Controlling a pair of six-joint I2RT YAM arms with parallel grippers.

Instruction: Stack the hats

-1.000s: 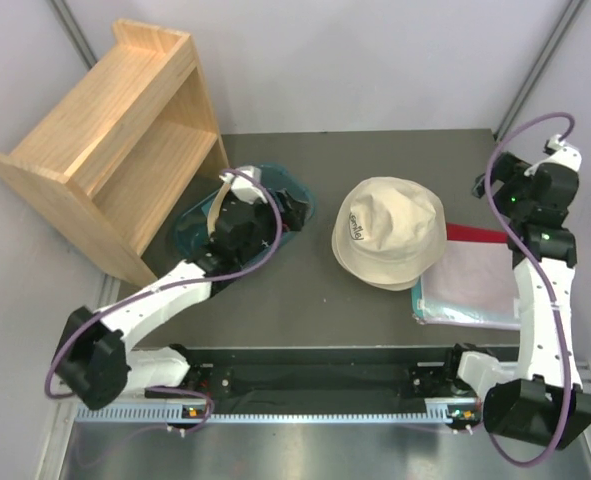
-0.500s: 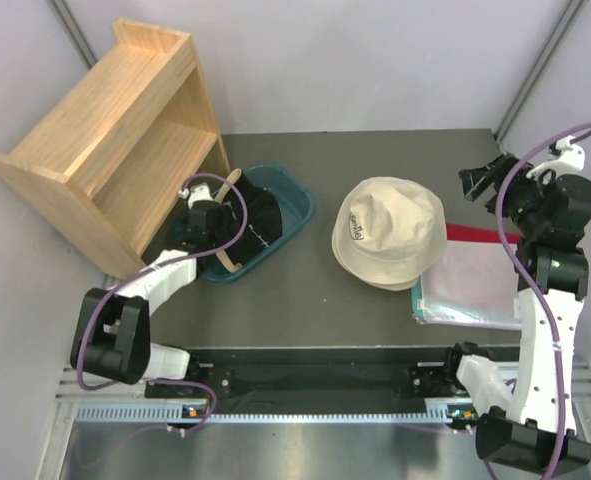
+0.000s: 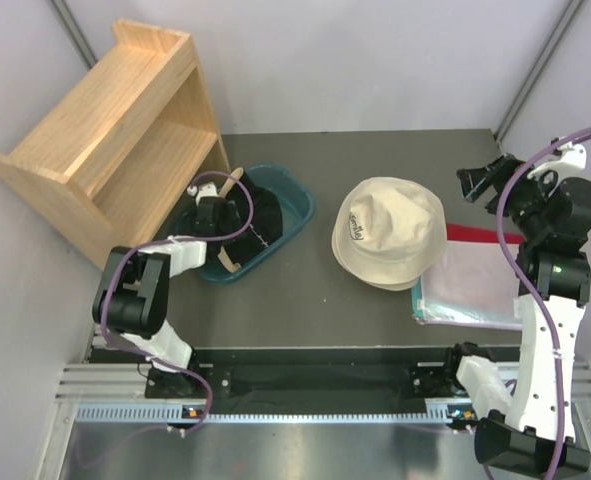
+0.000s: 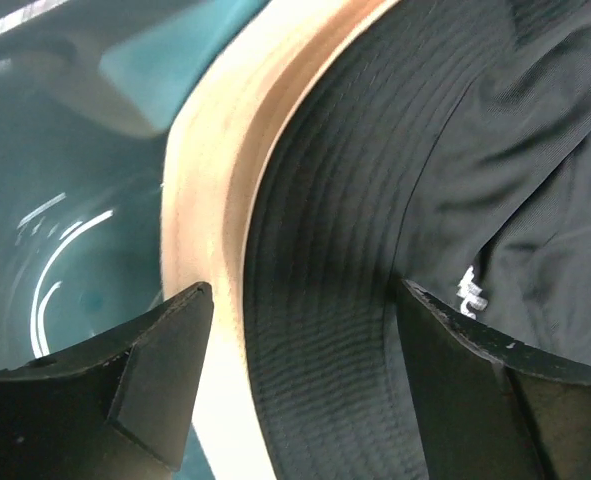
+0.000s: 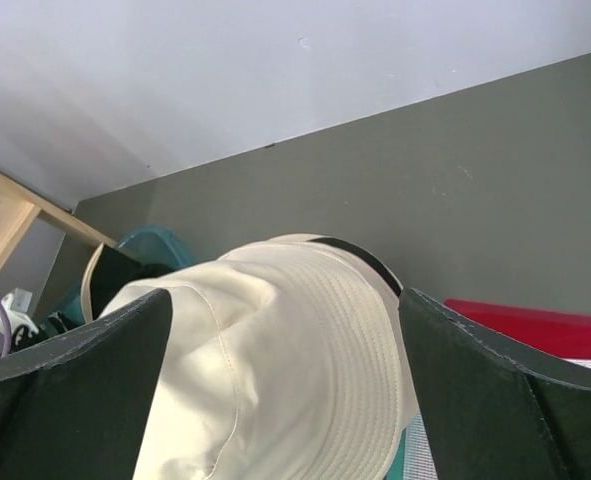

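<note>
My left fingers point(image 4: 145, 370) sit wide open astride the brim of the black hat point(image 4: 495, 180) in the tub point(image 4: 65, 230), gripping nothing yet and placed to pinch it; my right fingers point(image 5: 75, 390) are open, empty and aimed at the cream hat point(image 5: 275, 370).

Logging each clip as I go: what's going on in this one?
The left end effector is down in the teal tub, its jaws apart either side of the brim of the black hat lying there. The right end effector hangs open and empty, raised beside the cream hat on the table.
</note>
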